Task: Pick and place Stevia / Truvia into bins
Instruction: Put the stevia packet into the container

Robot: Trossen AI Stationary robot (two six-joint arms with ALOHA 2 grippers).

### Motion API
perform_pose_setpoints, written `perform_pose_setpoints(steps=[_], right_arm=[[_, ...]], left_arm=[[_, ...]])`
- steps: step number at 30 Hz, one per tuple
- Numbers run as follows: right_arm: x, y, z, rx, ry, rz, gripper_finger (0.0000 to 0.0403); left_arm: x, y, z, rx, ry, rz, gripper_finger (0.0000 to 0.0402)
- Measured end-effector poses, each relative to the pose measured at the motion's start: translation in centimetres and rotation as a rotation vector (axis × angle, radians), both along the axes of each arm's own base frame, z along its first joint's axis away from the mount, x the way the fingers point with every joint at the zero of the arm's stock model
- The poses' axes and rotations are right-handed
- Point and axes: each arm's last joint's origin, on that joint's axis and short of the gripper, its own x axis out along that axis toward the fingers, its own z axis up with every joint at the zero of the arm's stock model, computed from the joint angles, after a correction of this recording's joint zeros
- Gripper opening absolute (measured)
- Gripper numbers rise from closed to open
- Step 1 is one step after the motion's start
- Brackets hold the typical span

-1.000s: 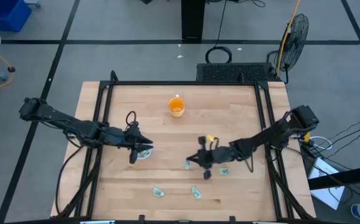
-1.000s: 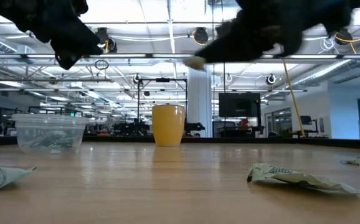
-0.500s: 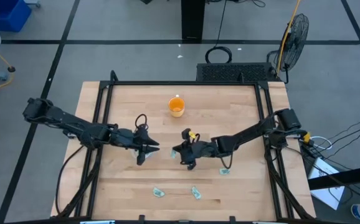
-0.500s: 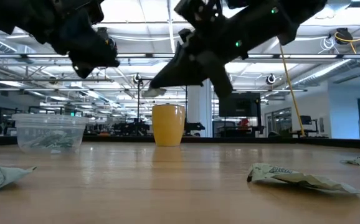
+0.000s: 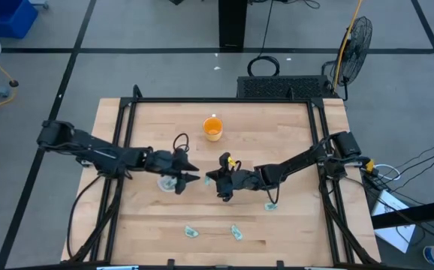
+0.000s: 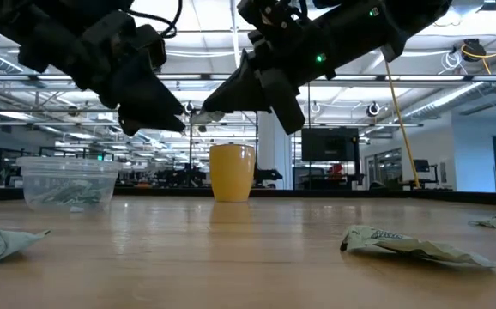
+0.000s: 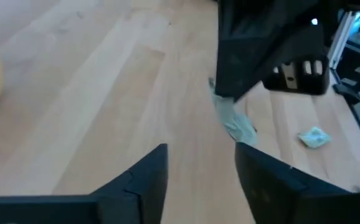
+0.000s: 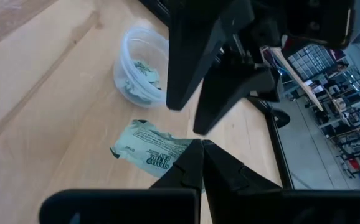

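Open-plan robotics lab, wooden workbench [image 5: 277, 127], ceiling trusses [image 6: 454, 81], monitor [image 6: 328, 146], floor fan [image 5: 358, 36]

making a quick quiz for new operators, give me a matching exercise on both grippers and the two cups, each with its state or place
1. left gripper
2. right gripper
3. clear cup
4. orange cup

a. has packets inside
b. shut on a packet
c. fingers open, holding nothing
d. stands apart from both arms

Pairs: 1-c, 2-b, 3-a, 4-d
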Motion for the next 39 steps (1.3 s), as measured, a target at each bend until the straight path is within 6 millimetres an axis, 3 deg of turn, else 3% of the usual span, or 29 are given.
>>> perform_pose_setpoints(steps=[7,12,39], right_arm=[[0.0,0.0,0.0,0.001,-0.003,0.000,0.0000],[0.2,0.0,0.4,0.012,-0.049,0.000,0.0000],[0.5,0.1,1.8,0.054,-0.198,-0.002,0.0000]], left_arm=[[0.6,0.0,0.9,-0.059,-0.116,0.013,0.0233],[0.7,-0.1,0.8,-0.126,-0.112,0.010,0.0234],[0.9,-0.2,0.8,-0.084,-0.131,0.011,0.0234]])
